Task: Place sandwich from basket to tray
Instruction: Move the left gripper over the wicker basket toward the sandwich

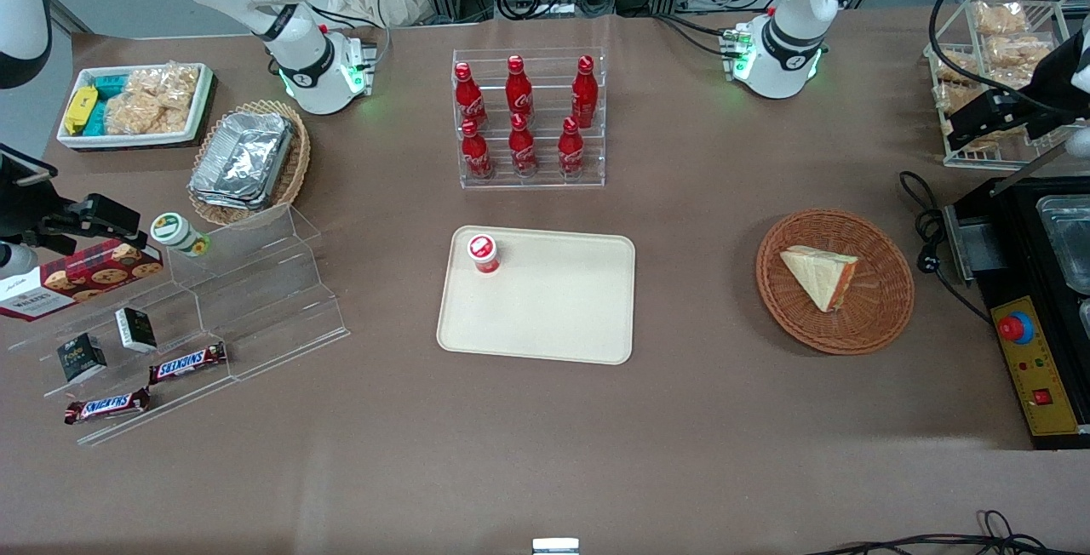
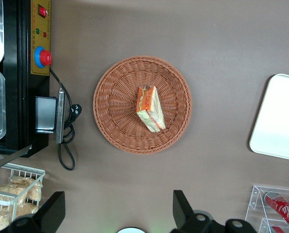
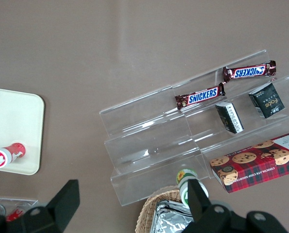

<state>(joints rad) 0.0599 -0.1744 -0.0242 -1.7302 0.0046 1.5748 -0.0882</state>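
- Sandwich (image 1: 819,275) lying in round basket (image 1: 886,325), toward working arm's end of table; orange filling edge showing.
- Claw (image 2: 118,213) high above table, fingers (image 2: 182,208) spread wide, gripping nothing.
- Sandwich well clear of claw, not between fingers; no contact.
- Tray (image 1: 553,317) mid-table, well apart from basket; small red-lidded cup (image 1: 483,253) standing on tray's corner.
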